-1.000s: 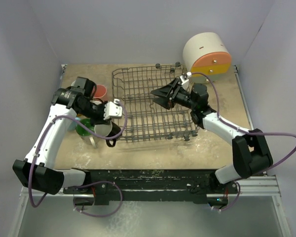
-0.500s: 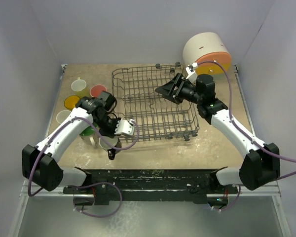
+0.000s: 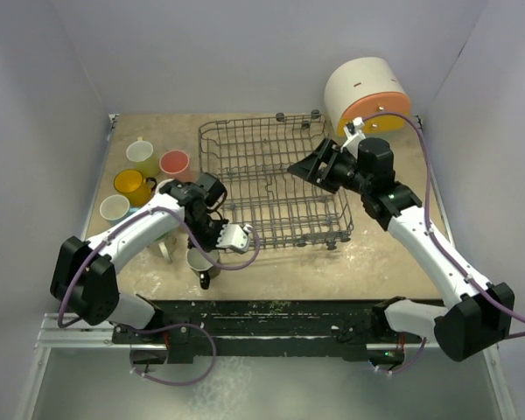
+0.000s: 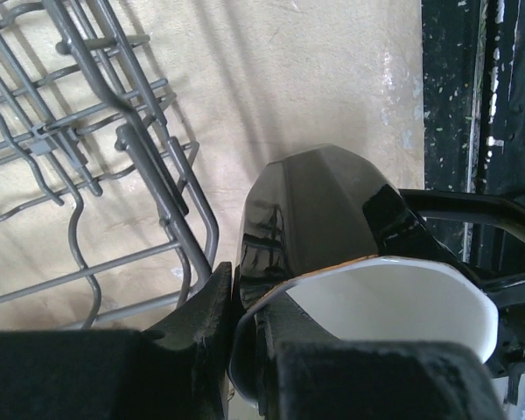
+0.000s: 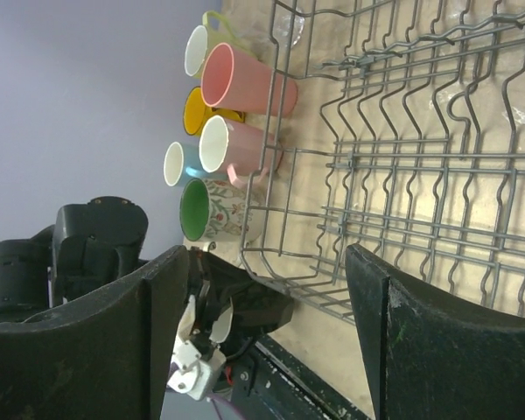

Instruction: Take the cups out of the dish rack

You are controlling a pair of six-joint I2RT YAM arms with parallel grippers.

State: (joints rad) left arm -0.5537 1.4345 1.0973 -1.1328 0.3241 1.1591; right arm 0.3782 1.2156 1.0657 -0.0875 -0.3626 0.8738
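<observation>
Dish rack (image 3: 271,179): a dark grey wire basket is sitting mid-table with its long axis running left to right. The tan table (image 3: 289,262) is showing through its wire floor.
Unloaded group: cups are standing left of the rack with their mouths facing up. They are the yellow-green mug (image 3: 141,152), salmon mug (image 3: 174,162), orange-yellow mug (image 3: 129,183) and light blue cup (image 3: 115,207).
Cups beside the rack wall: the pale pink mug (image 5: 232,144) and the floral mug (image 5: 214,210), green inside, are showing in the right wrist view just beside the rack's left wall.
Cup interiors: each is showing plain colour inside.
Black cup (image 3: 199,260): it is sitting off the rack's near-left corner, close to the table's front edge. Its outside is faceted black and its inside is showing white.
Black cup, orientation: it is standing upright with its mouth up and its long axis vertical. The handle is pointing toward the near edge. Whether its base is touching the table cannot be told.
Left gripper (image 4: 245,324): it is nearly closed and pinching the black cup's rim, with one finger on the outer wall and the other inside.
Right gripper (image 3: 311,169): its jaws are spreading wide and holding nothing. It is hovering over the rack's far-right part and pointing left.
Round white container (image 3: 367,87): it is standing at the far right, beyond the rack, with orange and yellow drawer fronts facing forward.
</observation>
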